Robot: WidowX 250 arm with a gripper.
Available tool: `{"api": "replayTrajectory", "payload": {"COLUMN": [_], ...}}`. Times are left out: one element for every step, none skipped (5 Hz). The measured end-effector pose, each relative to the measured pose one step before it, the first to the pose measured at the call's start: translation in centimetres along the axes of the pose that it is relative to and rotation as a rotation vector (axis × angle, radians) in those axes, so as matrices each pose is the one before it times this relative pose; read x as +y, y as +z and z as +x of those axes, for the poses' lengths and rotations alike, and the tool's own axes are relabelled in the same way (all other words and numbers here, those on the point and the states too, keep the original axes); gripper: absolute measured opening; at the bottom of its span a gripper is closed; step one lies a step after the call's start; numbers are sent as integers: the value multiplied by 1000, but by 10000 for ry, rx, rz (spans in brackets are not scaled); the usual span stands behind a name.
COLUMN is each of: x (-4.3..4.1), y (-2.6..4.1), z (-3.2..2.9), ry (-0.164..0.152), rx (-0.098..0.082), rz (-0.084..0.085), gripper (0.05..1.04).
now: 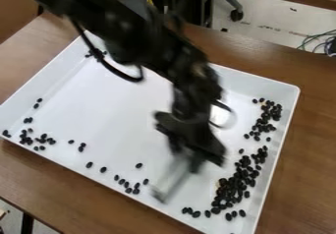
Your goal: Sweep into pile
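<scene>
- Beans, small and black, lie in the white tray, most of them in a long, uneven band beside its right wall, thickest toward the near right corner
- More beans trail loosely along the tray's near wall, some single and some in small groups
- Another loose cluster sits near the tray's left corner, with a few beans just beyond it by the left wall, and a few more near the far left corner, close to the arm
- The black arm crosses over the tray from beyond its far left side, a dark cable looping below it
- The tool hangs over the near part of the tray, left of the thick band of beans; whether it is clenched or released I cannot tell
- A pale, blurred piece slants from the tool toward the tray's near wall; whether it is grasped I cannot tell
- Under the tray is a brown wooden counter
</scene>
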State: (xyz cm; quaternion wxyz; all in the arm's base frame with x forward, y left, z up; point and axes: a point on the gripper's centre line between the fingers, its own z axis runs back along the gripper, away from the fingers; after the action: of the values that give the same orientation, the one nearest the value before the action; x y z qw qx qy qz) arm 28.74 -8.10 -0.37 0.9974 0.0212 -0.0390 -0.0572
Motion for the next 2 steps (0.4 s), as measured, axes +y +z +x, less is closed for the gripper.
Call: {"api": "replayTrajectory", "payload": {"x": [4870,4374], "y": [-303,-561], "z": [-762,-1041], "ry": [-7,-58], "rx": [298,3], "rz": [238,213], "gripper": [364,363]}}
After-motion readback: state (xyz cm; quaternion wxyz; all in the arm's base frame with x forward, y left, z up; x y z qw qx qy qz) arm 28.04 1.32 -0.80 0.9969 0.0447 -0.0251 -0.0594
